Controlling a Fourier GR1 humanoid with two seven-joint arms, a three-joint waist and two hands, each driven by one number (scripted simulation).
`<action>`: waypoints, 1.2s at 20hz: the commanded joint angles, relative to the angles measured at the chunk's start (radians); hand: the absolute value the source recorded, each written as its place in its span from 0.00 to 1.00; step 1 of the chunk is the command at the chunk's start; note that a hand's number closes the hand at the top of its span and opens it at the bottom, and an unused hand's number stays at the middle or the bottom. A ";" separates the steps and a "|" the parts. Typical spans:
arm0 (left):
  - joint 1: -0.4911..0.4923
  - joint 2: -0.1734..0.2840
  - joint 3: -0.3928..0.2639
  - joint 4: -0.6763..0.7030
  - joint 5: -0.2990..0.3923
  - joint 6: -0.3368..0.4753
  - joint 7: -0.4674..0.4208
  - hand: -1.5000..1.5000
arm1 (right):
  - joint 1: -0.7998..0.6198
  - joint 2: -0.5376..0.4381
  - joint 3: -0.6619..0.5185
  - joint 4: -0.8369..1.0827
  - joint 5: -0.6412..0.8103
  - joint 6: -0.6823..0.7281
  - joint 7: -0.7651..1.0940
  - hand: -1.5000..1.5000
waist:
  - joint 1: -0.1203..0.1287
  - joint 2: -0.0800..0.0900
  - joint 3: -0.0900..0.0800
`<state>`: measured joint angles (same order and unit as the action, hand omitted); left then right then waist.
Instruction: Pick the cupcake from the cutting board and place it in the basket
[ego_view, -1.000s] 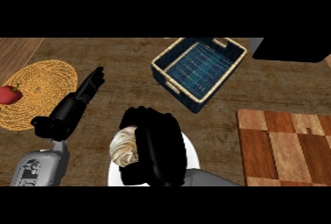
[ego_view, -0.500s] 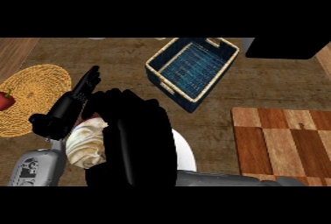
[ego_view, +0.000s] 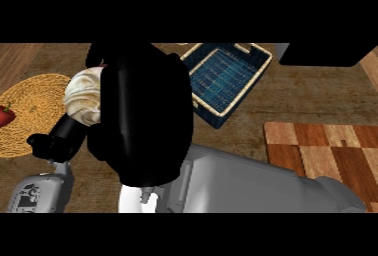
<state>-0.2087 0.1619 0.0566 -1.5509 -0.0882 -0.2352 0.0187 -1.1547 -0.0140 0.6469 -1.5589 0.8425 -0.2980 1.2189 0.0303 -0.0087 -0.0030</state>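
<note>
Cream-frosted cupcake (ego_view: 85, 97) is riding raised above the counter, left of the blue woven basket (ego_view: 225, 75), the black right hand (ego_view: 144, 115) curling round it; soft frosting likely smears, so holding its base looks wisest.

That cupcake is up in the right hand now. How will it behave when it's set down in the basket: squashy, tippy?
The cupcake shows a swirled cream top, so it is probably soft and easily smeared by the right hand curled round it. It looks small, likely light. Set down in the basket, its woven floor looks flat, so it should stand, though a tilted release might tip it.
</note>
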 joint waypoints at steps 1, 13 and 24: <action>0.013 0.015 0.000 -0.013 0.005 -0.020 -0.009 0.50 | -0.132 0.013 -0.098 0.142 0.004 -0.024 0.197 1.00 | 0.011 0.005 0.000; 0.021 0.025 0.030 -0.047 0.029 -0.020 0.016 0.50 | -0.191 -0.008 -0.386 0.413 0.148 -0.120 0.028 1.00 | -0.010 0.008 0.002; 0.029 0.005 0.016 -0.043 0.014 -0.010 0.004 0.50 | -0.108 -0.046 -0.541 0.498 0.082 -0.103 -0.201 1.00 | -0.026 0.008 0.003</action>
<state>-0.1905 0.1622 0.0696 -1.5784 -0.0834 -0.2339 0.0175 -1.3190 -0.0465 0.1318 -1.0488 0.9389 -0.4111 1.0305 0.0097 0.0010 -0.0005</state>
